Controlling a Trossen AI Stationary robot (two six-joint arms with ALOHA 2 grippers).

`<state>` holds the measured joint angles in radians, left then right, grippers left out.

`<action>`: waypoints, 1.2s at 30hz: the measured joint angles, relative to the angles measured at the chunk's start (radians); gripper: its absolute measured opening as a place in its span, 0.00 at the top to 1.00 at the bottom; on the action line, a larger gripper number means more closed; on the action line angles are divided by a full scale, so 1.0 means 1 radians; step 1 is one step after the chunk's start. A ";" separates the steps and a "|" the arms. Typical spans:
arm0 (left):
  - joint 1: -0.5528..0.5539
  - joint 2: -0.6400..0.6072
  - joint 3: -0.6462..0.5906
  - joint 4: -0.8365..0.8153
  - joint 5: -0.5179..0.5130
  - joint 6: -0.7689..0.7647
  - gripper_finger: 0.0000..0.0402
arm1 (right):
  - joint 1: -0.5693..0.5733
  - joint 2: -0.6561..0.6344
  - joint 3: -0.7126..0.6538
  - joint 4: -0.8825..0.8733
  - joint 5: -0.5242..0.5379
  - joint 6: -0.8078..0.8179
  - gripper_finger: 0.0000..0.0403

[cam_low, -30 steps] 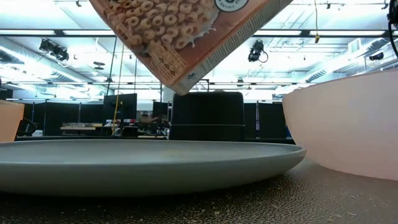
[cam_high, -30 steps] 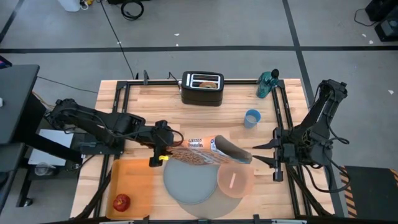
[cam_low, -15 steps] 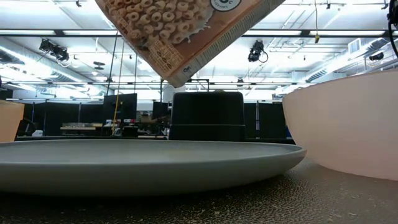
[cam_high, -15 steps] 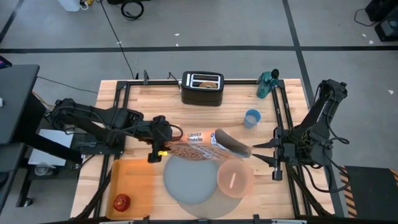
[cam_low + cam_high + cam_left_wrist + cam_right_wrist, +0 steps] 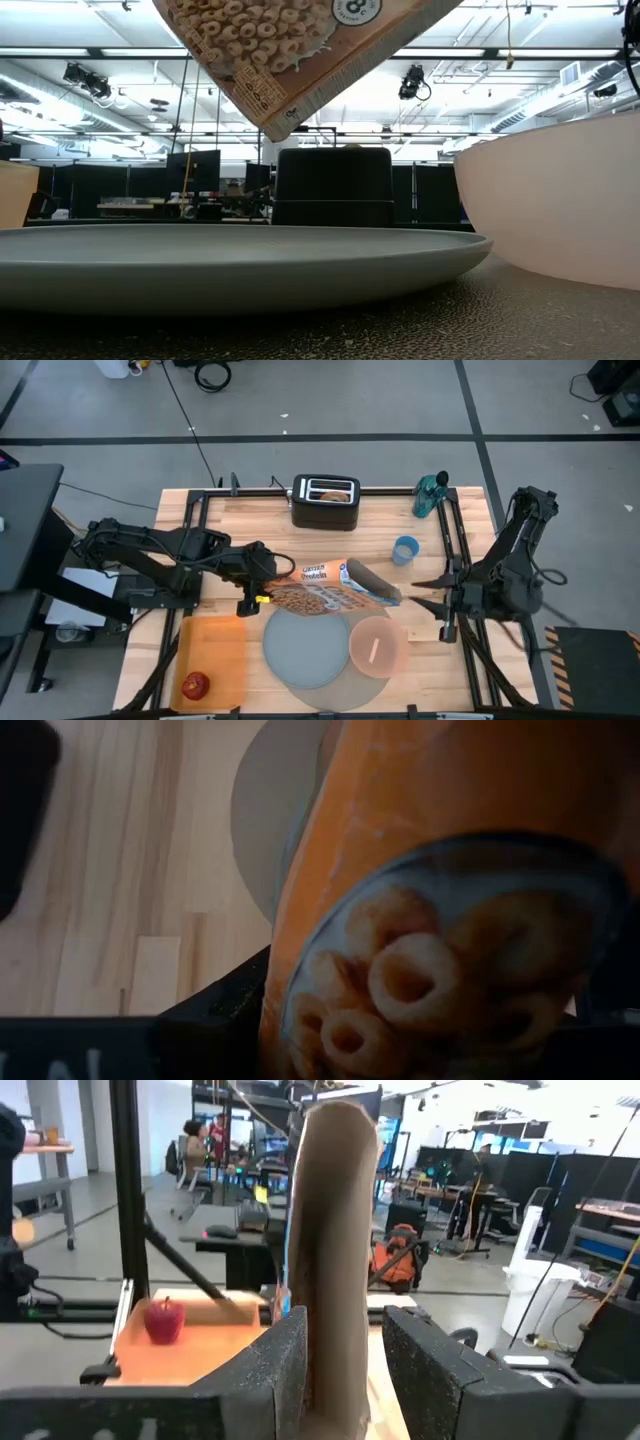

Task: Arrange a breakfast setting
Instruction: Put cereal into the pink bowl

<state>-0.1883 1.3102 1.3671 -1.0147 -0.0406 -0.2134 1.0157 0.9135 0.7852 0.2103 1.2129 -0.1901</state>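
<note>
An orange cereal box [image 5: 325,592] hangs level over the table's middle, lying left to right, between my two grippers. My left gripper [image 5: 266,592] is shut on its left end and my right gripper [image 5: 410,594] is empty, just short of its right end. Below it the grey plate [image 5: 305,648] lies on the grey mat [image 5: 350,685], and the pink bowl [image 5: 378,647] stands on the mat's right part with a slim pale utensil in it. The red apple [image 5: 195,684] rests on the orange tray [image 5: 215,655]. My left gripper holds the box's left end [image 5: 330,980] between its two fingers, coming from the table's left and slanting down; the box fills the wrist view and hides the pads. The box is lifted clear of the plate. My right gripper has the box's brown open flap [image 5: 335,1280] just beyond its two empty fingers [image 5: 275,1365], coming level from the table's right. The flap stands edge-up and shows through the gap between the fingers.
A black toaster [image 5: 325,502] stands at the far edge, a green bottle [image 5: 432,495] at the far right and a blue cup [image 5: 405,550] just beyond the box's right end. In the low view the box [image 5: 300,50] hangs above the plate [image 5: 240,260].
My left gripper has carried the cereal box, and my right gripper has moved empty, a little toward the table's far edge and slightly up. The box stays between them, clear of the plate, and now lies more nearly straight left to right.
</note>
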 joint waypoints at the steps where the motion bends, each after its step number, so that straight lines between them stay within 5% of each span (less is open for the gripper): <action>1: 0.002 0.000 0.007 0.000 0.000 0.000 0.48 | 0.000 -0.008 0.006 -0.001 0.000 -0.017 0.65; 23: 0.002 0.184 0.312 -0.236 0.000 0.016 0.48 | 0.013 -0.057 0.014 -0.030 0.000 -0.048 0.65; 36: -0.001 0.243 0.339 -0.270 0.041 0.003 0.48 | 0.070 -0.057 0.014 -0.033 0.051 -0.041 0.65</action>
<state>-0.1898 1.5536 1.7061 -1.2844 0.0003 -0.2104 1.0854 0.8566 0.7990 0.1776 1.2640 -0.2306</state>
